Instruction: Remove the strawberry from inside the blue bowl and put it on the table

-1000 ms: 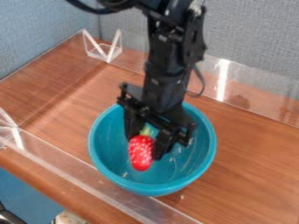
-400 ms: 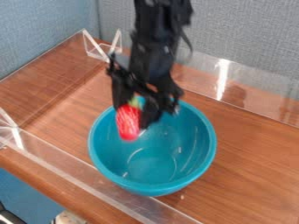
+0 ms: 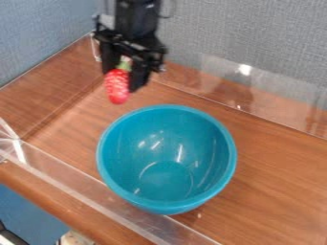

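Note:
The strawberry (image 3: 118, 85), small, red and speckled, hangs in the air above the table (image 3: 57, 105), up and to the left of the blue bowl (image 3: 167, 156). My black gripper (image 3: 122, 78) points down and is shut on the strawberry, its fingers (image 3: 134, 69) pressing the fruit's upper part. The teal-blue bowl sits on the wood-grain table near the front edge, and its glossy inside holds nothing. The strawberry's green cap shows between the fingers.
Clear acrylic walls (image 3: 52, 177) edge the table at the front, the left and the back. A clear triangular bracket (image 3: 118, 46) stands at the back left corner, close behind the gripper. Bare wood lies left of the bowl.
The gripper has lifted the strawberry out of the bowl and carried it up and to the left, beyond the bowl's rim. The bowl has stayed where it was.

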